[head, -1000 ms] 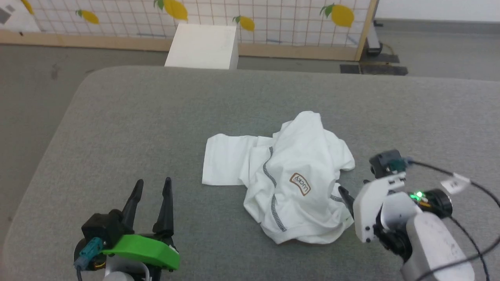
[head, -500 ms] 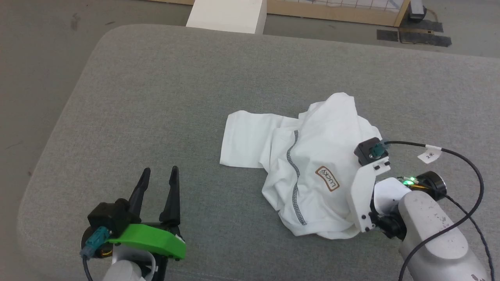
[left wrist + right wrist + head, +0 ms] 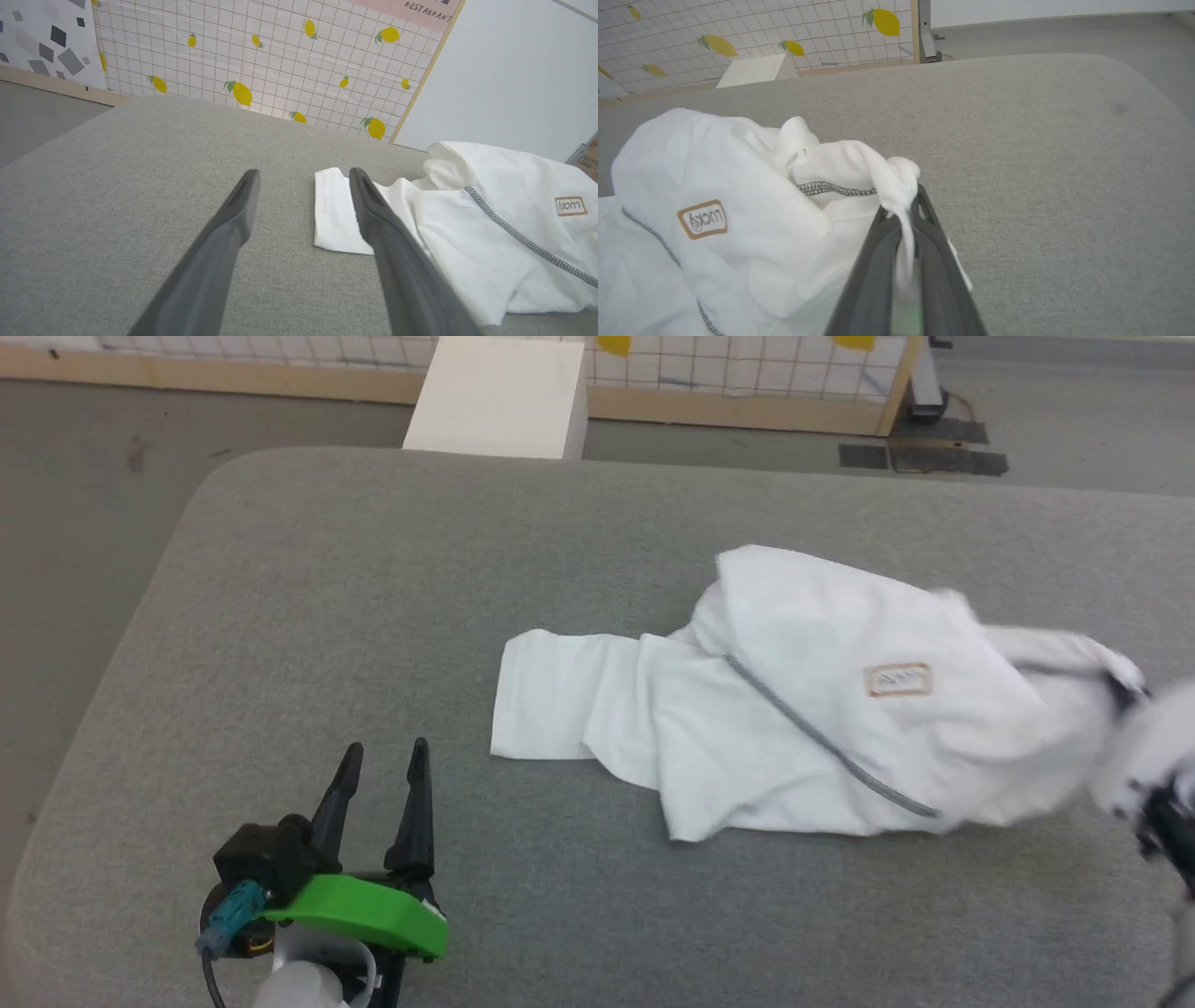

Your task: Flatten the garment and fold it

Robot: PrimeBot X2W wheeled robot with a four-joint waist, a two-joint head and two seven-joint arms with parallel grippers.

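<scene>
The garment is a white shirt with dark zigzag stitching and a tan-bordered patch, lying crumpled across the grey padded table. One sleeve end points left, flat on the surface. My right gripper is shut on a bunched fold of the garment, with white cloth pinched between its dark fingers; in the head view it is blurred at the right edge. My left gripper stands open near the front left, apart from the cloth. In the left wrist view its fingers frame the sleeve end.
A white box stands on the floor beyond the table's far edge. A lemon-patterned tiled partition runs behind it. The table's rounded left corner drops to grey floor.
My right gripper has closed on the garment's right side and pulled it rightward, stretching the cloth out. The head camera has shifted. The left gripper has stayed put.
</scene>
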